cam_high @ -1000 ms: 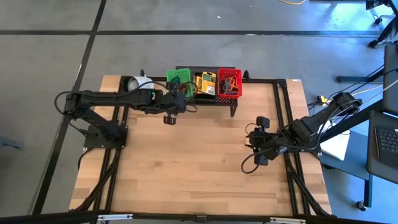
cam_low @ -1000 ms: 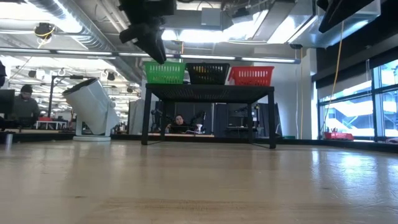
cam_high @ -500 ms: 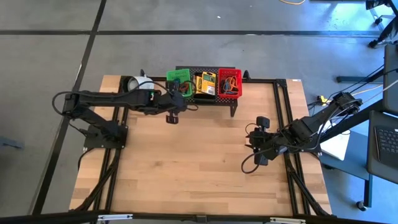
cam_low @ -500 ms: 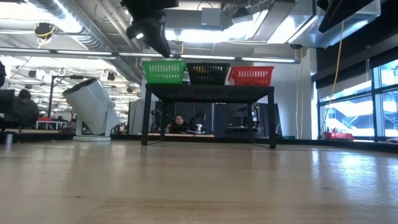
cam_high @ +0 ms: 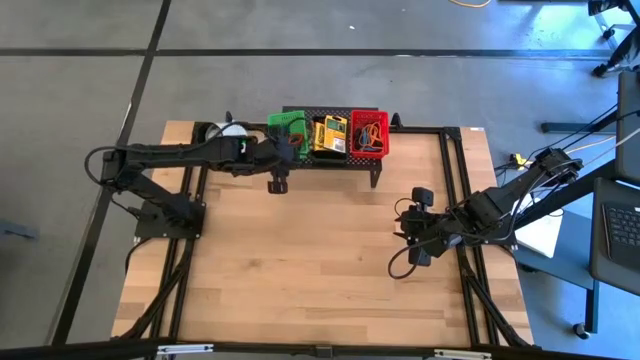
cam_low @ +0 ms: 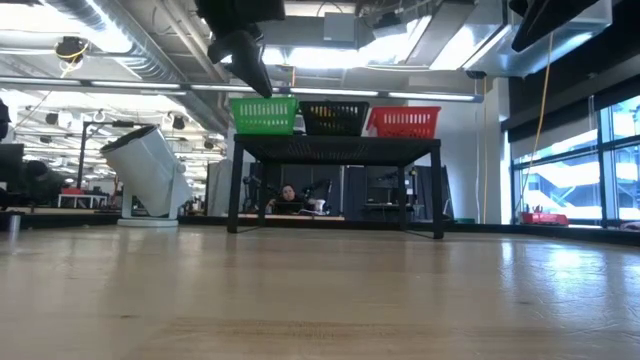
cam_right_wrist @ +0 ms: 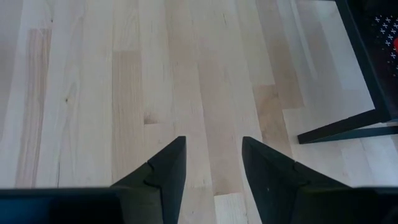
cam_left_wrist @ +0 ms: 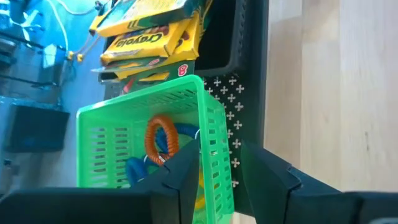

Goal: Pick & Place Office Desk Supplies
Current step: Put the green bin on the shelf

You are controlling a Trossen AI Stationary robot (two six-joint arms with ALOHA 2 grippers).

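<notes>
Loops [cam_left_wrist: 163,140] in orange and blue are lying inside the green basket [cam_left_wrist: 208,134], which is sitting on the black mesh shelf [cam_high: 340,160] at the far side of the table [cam_high: 320,270]. Yellow boxes [cam_left_wrist: 152,28] with green print are stacked in the black middle basket [cam_high: 330,132] beside it, and more loops are showing in the red basket [cam_high: 368,133], so the supplies appear to be sorted by container.

The left claw [cam_left_wrist: 214,174] is hovering just at the green basket's rim with its fingers apart and the basket's side wall visible between them; in the low view it is hanging above that basket's near corner [cam_low: 245,55]. That placement suits either a drop just made or a reach into the basket, though which one is hard to judge.

The right claw [cam_right_wrist: 211,165] is waiting over bare table on the right side [cam_high: 420,225], fingers apart and empty, well away from the shelf, likely keeping clear of the working arm.

A white cylinder [cam_high: 228,130] is standing tilted on a round base beside the shelf's left end.
</notes>
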